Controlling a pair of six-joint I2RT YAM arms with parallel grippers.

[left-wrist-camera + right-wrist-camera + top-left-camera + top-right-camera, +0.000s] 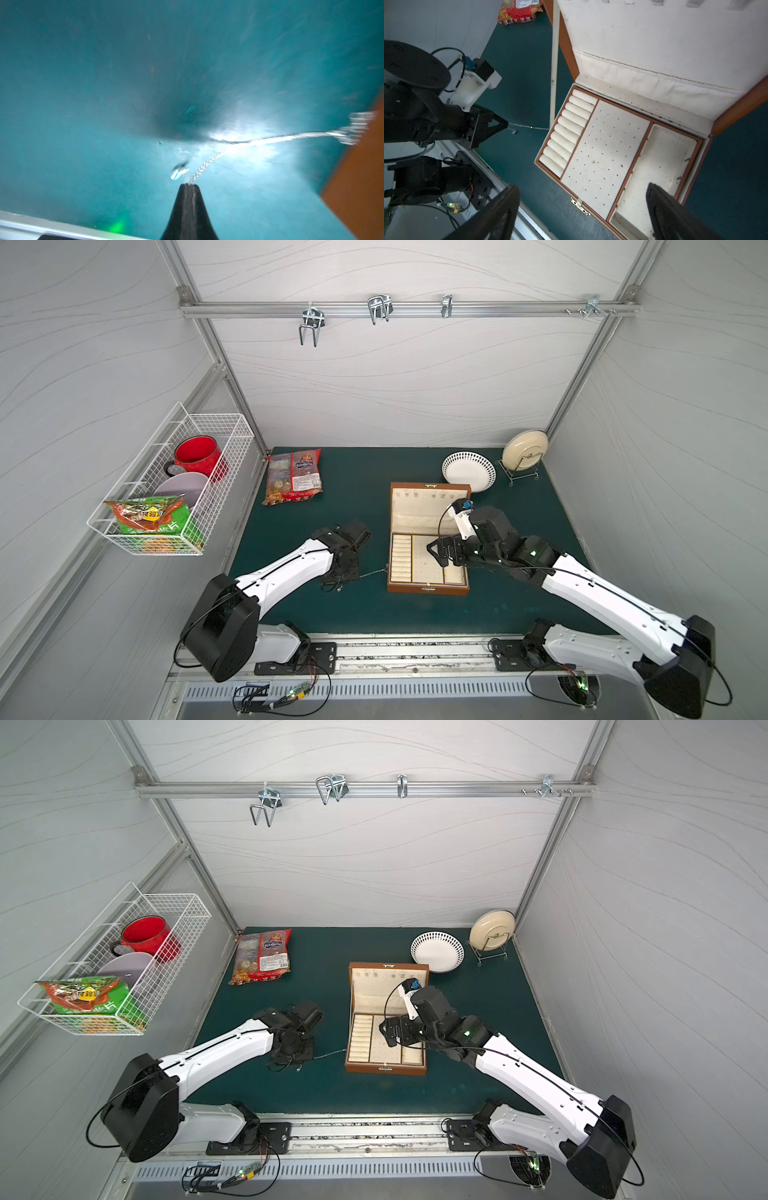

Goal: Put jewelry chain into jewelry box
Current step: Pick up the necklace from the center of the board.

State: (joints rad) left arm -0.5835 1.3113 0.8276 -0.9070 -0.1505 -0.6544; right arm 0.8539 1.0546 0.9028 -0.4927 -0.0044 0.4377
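Black jaws of the left gripper were pinched tight on one end of the jewelry chain, which trailed across the green mat toward three o'clock, reaching the jewelry box. Right gripper hung spread wide over the tray. Featherlight, limp, slippery stuff: the end looked the sensible hold, and it'd likely drag and snag.
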